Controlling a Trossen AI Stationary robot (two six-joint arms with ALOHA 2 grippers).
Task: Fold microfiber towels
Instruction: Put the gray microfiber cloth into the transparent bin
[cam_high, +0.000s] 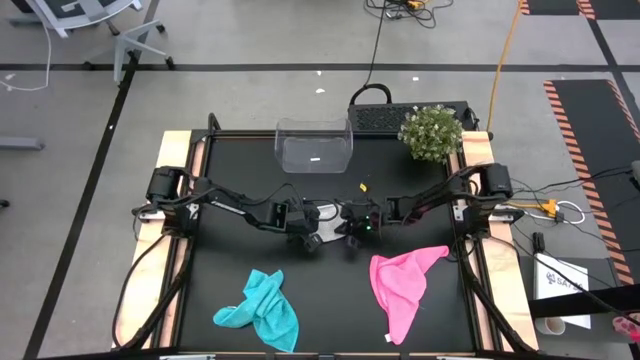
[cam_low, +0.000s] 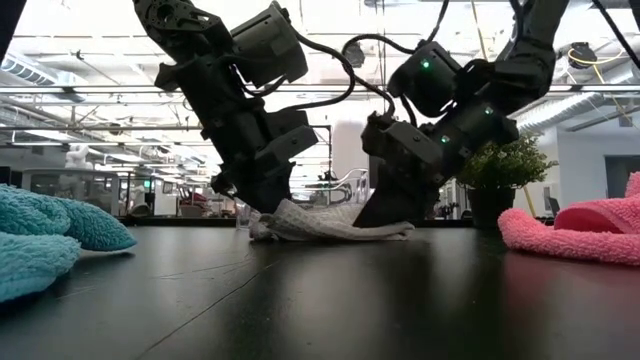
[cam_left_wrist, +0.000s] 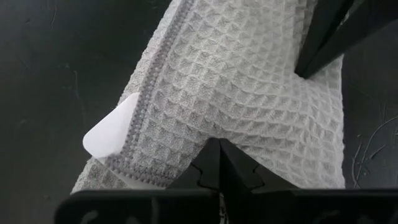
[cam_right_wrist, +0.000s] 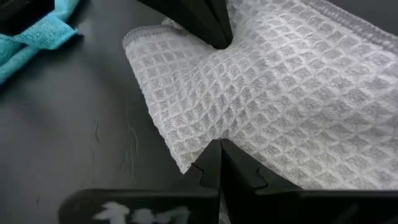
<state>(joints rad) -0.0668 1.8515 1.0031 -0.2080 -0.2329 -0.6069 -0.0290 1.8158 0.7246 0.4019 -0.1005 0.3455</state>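
High view: black bench (cam_high: 320, 290) with wooden side rails, grey tiled floor around it. Clear plastic bin (cam_high: 314, 145) and a small potted plant (cam_high: 431, 133) at the far edge. Teal towel (cam_high: 262, 310) bunched front-left, pink towel (cam_high: 404, 284) front-right, well apart. Both arms reach inward and meet mid-bench; left end effector (cam_high: 305, 232) and right end effector (cam_high: 352, 230) sit close together over the grey-white towel (cam_high: 328, 212), which is mostly hidden under them.

Low view: open room with ceiling lights behind. Both arms angle down steeply onto the grey-white towel, which lies low and rumpled on the bench.

Left wrist view: fingers pinched together on the waffle-weave cloth, near its grey hem and white tag (cam_left_wrist: 112, 134).

Right wrist view: fingers closed on the same cloth near a corner; the left arm's fingers press it farther off.
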